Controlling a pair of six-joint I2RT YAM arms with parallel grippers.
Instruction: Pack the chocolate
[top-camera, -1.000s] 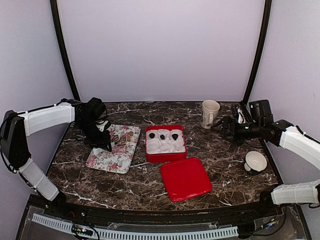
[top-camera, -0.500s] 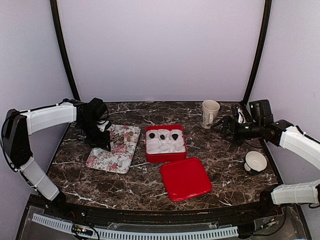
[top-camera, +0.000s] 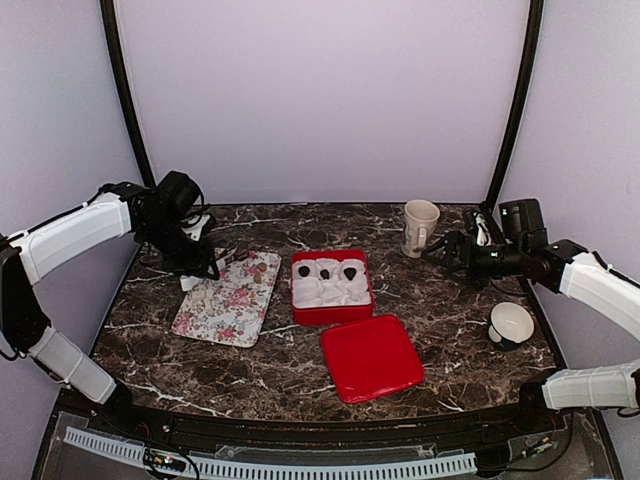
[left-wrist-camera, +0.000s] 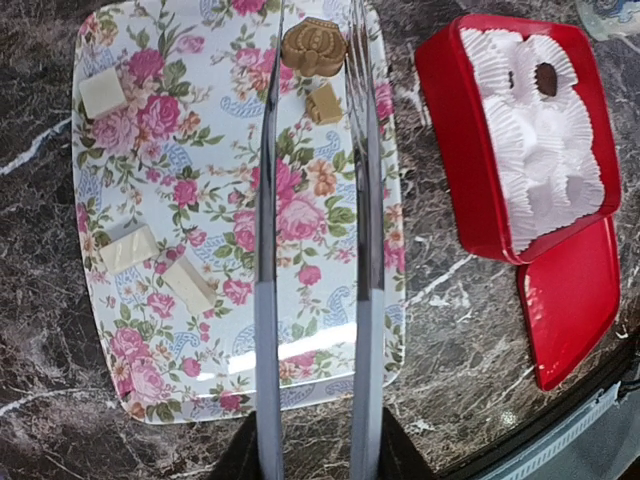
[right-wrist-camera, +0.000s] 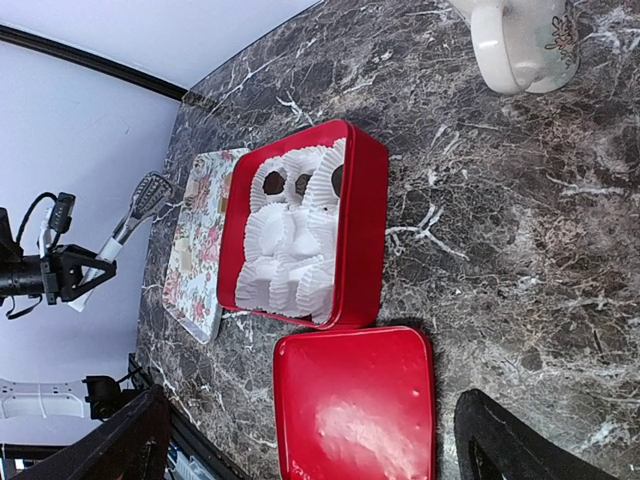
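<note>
Your right pincer (top-camera: 447, 250) hangs wide and empty, while the left pincer (left-wrist-camera: 316, 8) holds tongs with their arms either side of a brown chocolate (left-wrist-camera: 313, 45) at the floral tray (left-wrist-camera: 200, 150), gripped or not I cannot tell; it looks light, brittle and slick, so pinch its sides gently.

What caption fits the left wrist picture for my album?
Tongs hover above tan chocolates on the floral tray, beside the red box.

marble table (top-camera: 450, 330): tray (top-camera: 228, 310), box (top-camera: 331, 314), lid (top-camera: 371, 357), mug (top-camera: 420, 227), bowl (top-camera: 511, 323)

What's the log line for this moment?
left tool: tongs, over tray | right tool: open, near mug | box: three chocolates, lid off
</note>
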